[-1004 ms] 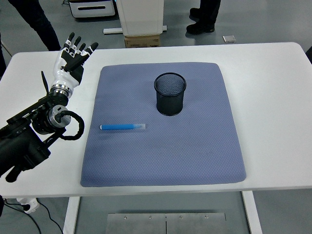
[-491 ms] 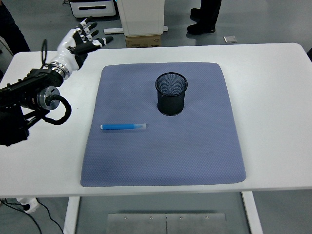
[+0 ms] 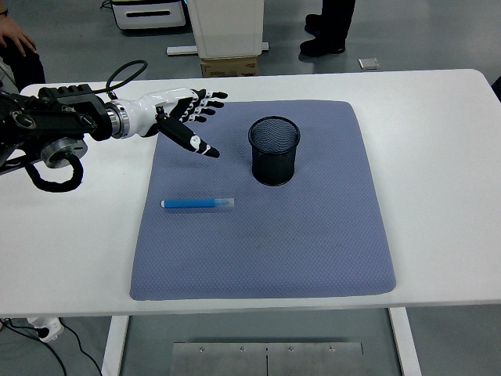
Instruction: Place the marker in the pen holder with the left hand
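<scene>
Hovering with fingers spread and empty, the left hand (image 3: 185, 117) hangs above the marker (image 3: 197, 204), left of the pen holder (image 3: 274, 150).

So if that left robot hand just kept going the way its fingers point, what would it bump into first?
Probably the black mesh pen holder. The left robot hand, fingers spread and empty, points rightward over the blue-grey mat, roughly toward the holder's rim. Depth is unclear, so it might pass just behind it. The blue marker lies off that line.
</scene>
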Tool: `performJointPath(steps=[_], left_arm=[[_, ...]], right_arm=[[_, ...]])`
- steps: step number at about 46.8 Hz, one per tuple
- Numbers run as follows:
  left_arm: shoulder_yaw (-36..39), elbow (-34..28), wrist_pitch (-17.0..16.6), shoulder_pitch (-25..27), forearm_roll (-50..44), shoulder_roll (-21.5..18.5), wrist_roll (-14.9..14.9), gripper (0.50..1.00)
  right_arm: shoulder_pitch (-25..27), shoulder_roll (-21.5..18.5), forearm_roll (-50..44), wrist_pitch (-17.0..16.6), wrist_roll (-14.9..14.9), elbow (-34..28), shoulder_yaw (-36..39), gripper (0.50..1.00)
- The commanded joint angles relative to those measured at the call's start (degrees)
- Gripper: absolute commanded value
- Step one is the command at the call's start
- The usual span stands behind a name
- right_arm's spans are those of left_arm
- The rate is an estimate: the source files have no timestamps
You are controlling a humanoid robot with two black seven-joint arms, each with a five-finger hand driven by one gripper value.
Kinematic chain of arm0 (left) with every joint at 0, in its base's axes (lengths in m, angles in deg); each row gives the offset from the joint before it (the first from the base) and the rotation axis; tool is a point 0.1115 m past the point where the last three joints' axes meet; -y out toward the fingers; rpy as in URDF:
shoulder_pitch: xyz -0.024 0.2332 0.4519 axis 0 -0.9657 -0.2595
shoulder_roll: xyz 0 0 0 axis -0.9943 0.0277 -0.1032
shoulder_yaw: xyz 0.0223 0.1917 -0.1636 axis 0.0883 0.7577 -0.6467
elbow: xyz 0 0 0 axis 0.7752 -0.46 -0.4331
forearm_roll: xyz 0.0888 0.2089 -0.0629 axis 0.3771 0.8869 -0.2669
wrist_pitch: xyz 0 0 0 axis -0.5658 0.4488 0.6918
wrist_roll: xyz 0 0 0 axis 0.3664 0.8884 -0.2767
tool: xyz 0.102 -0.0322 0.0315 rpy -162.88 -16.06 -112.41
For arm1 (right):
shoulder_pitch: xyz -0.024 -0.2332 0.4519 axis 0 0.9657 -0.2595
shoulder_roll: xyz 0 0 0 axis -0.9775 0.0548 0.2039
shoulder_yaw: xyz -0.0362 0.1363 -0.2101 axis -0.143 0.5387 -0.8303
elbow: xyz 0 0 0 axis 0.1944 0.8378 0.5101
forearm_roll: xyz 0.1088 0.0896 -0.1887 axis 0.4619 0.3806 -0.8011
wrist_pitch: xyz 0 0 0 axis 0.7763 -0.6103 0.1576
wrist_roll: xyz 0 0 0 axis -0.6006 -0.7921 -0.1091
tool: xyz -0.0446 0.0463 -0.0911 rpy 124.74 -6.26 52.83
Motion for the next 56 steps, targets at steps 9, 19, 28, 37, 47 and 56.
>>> performJointPath(steps=[9, 19, 28, 37, 47, 56], left_arm=[[2.74, -1.51, 0.08, 0.37, 9.97, 0.71, -0.09, 1.000], [2.74, -1.51, -0.27, 0.37, 18.85, 2.03, -0.18, 1.000], [2.74, -1.86, -1.59, 0.20, 20.35, 3.26, -0.36, 1.000], [3.61, -5.82, -6.33, 0.29, 20.44, 3.44, -0.62, 1.000], [5.20, -6.00, -9.24, 0.29, 20.61, 4.05, -0.62, 1.000], [5.64, -6.00, -11.26, -0.06, 20.79, 5.02, -0.62, 0.918]], right_arm=[[0.00, 0.00, 0.00, 0.01, 0.00, -0.01, 0.00, 1.000], [0.00, 0.00, 0.00, 0.01, 0.00, -0.01, 0.00, 1.000], [0.00, 0.00, 0.00, 0.01, 0.00, -0.01, 0.00, 1.000], [0.00, 0.00, 0.00, 0.01, 0.00, -0.01, 0.00, 1.000], [0.00, 0.00, 0.00, 0.01, 0.00, -0.01, 0.00, 1.000], [0.00, 0.00, 0.00, 0.01, 0.00, -0.01, 0.00, 1.000]])
